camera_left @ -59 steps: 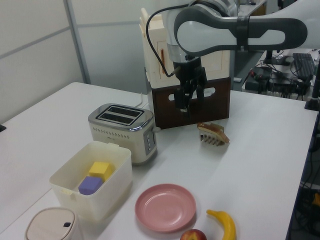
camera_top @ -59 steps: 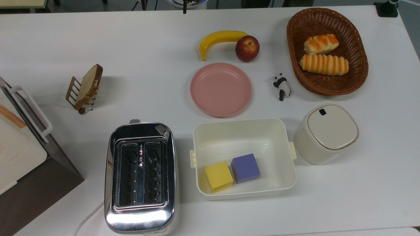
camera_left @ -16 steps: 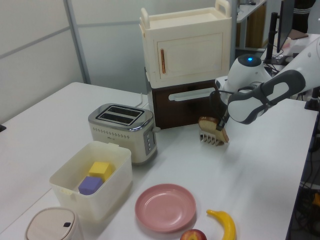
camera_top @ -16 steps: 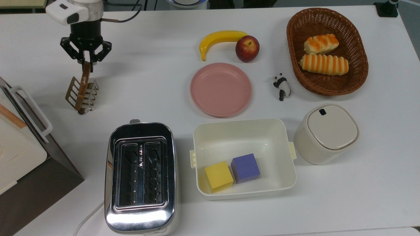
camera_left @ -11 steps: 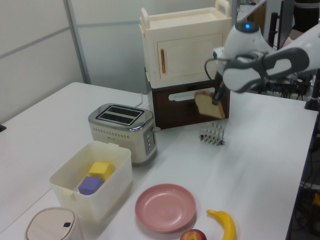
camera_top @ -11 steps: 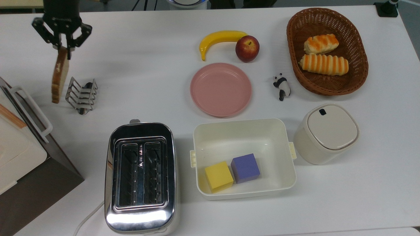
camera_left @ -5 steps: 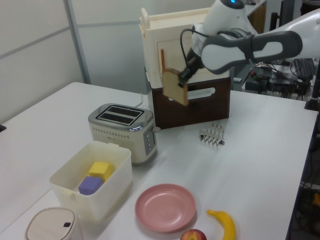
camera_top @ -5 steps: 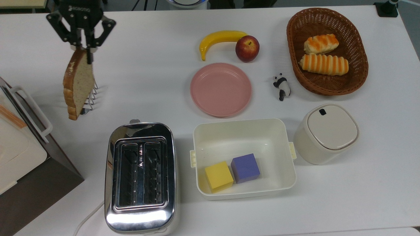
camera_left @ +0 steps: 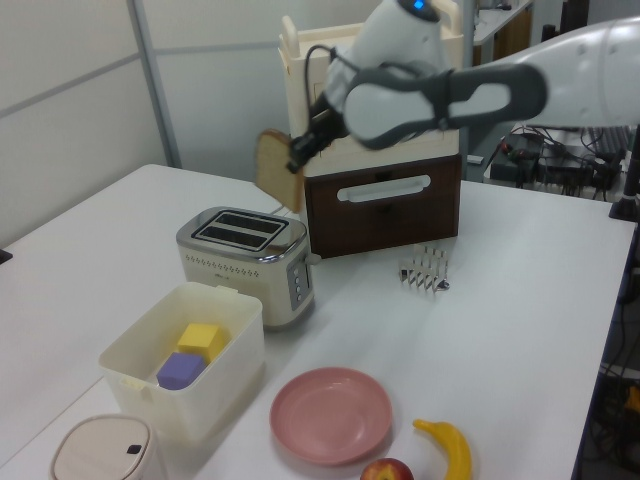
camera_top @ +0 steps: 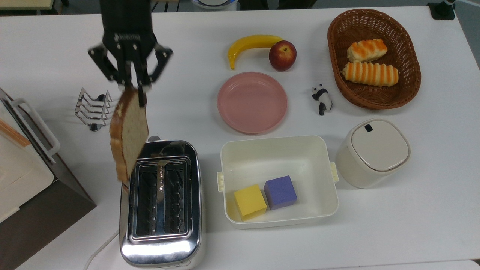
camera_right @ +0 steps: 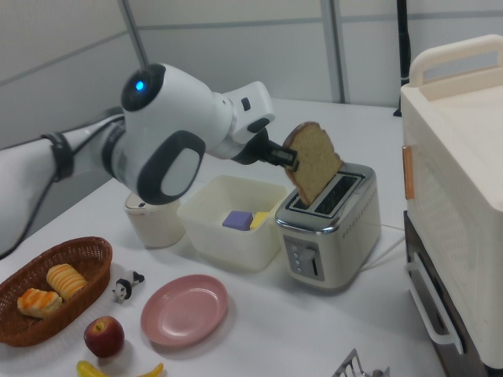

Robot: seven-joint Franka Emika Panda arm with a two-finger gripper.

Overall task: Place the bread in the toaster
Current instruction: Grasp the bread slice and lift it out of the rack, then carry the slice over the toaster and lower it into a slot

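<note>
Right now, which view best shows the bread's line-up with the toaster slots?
The top view: the bread hangs from the gripper over the toaster, both slots open to sight. The left and right views show the height gap.

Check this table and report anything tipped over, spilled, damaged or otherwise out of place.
Little stands out. The panda figurine appears to lie on its side between the pink plate and the basket. The bread hangs tilted from the hand above the toaster, as carrying it would require. Nothing is spilled or broken.
</note>
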